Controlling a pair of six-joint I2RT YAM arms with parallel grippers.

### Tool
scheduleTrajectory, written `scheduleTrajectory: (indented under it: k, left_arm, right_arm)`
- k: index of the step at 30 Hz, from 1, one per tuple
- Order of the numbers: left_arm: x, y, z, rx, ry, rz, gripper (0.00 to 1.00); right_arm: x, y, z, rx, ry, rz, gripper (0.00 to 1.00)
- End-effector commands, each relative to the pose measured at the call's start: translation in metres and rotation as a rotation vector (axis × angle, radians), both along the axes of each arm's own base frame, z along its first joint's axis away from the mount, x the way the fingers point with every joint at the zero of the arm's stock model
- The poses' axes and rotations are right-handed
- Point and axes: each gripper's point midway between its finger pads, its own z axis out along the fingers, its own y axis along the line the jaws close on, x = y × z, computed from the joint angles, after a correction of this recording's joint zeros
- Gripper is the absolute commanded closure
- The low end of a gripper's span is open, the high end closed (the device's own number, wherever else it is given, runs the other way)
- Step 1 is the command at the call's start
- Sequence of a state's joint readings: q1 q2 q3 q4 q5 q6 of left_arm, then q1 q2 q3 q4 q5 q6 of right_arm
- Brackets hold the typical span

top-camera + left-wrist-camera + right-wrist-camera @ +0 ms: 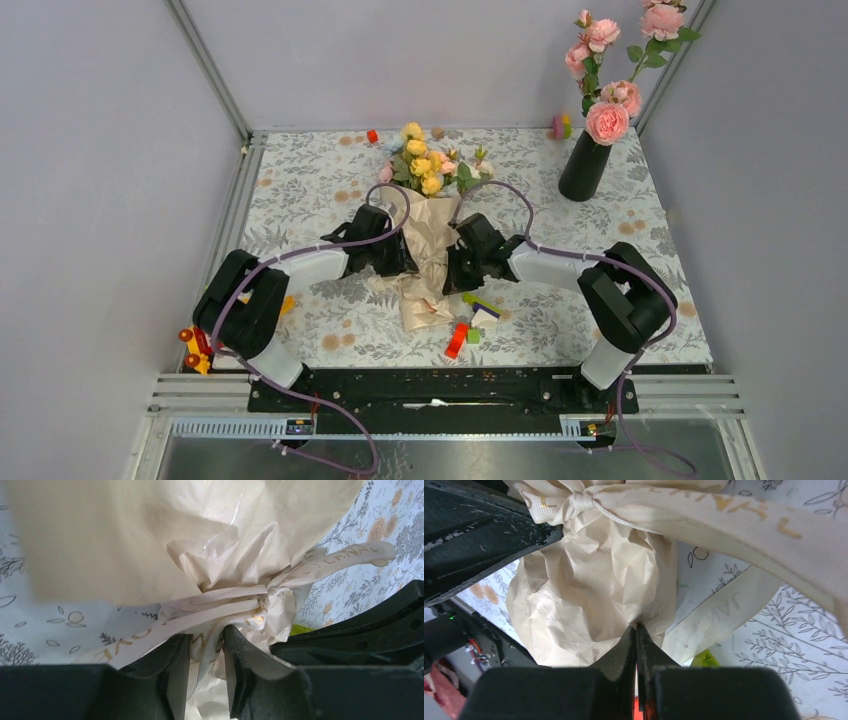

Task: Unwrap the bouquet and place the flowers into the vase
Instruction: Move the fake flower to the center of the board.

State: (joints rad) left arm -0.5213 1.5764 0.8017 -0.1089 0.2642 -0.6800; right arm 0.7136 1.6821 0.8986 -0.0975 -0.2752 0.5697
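Note:
The bouquet (pixel 425 160) lies in the middle of the table, its flowers (pixel 418 165) pointing away, its crinkled beige paper (pixel 425 265) toward me. My left gripper (pixel 398 255) comes in from the left at the tied waist. In the left wrist view its jaws (pixel 205 635) stand a narrow gap apart with a loop of the cream ribbon (pixel 212 645) between them. My right gripper (pixel 455 265) comes in from the right. Its jaws (pixel 636 626) are shut, pinching a fold of the paper (pixel 589 590) below the ribbon knot (pixel 574 502). The black vase (pixel 585 165) stands at the back right.
Tall pink roses (pixel 607 120) fill the vase. Small toy blocks (pixel 468 325) lie in front of the bouquet, a lime one (pixel 704 659) beside the paper. More toys sit at the left edge (pixel 193 345) and along the back (pixel 372 135).

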Motion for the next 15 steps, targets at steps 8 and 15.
scheduleTrajectory:
  k: [8,15]
  left_arm:
    - [0.053,-0.023,0.015,-0.052,-0.082,0.029,0.76]
    - [0.092,-0.028,0.017,-0.043,-0.105,0.051,0.77]
  right_arm:
    - [0.064,0.005,0.012,-0.063,-0.141,0.029,1.00]
    - [0.106,0.001,0.011,-0.065,-0.148,0.003,1.00]
